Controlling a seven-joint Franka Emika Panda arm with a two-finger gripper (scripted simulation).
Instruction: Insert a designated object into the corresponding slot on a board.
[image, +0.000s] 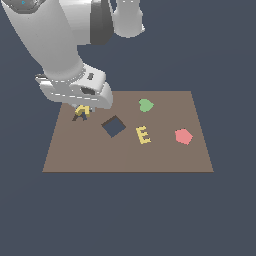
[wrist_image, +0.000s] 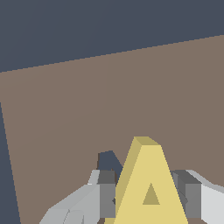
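Note:
My gripper (image: 82, 112) is shut on the yellow A block (image: 82, 109) and holds it over the left part of the brown board (image: 125, 155), right above the dark A-shaped slot (image: 78, 117), which is mostly hidden under it. In the wrist view the yellow A (wrist_image: 148, 188) sits between my two grey fingers (wrist_image: 105, 197), with a dark piece of the slot (wrist_image: 107, 161) showing just behind it. The A looks tilted, not lying flat in the slot.
On the board are a dark diamond-shaped square recess (image: 113, 126), a yellow letter E (image: 143, 135), a green piece (image: 145, 105) and a red piece (image: 183, 136). My arm's white links hang over the board's far left corner.

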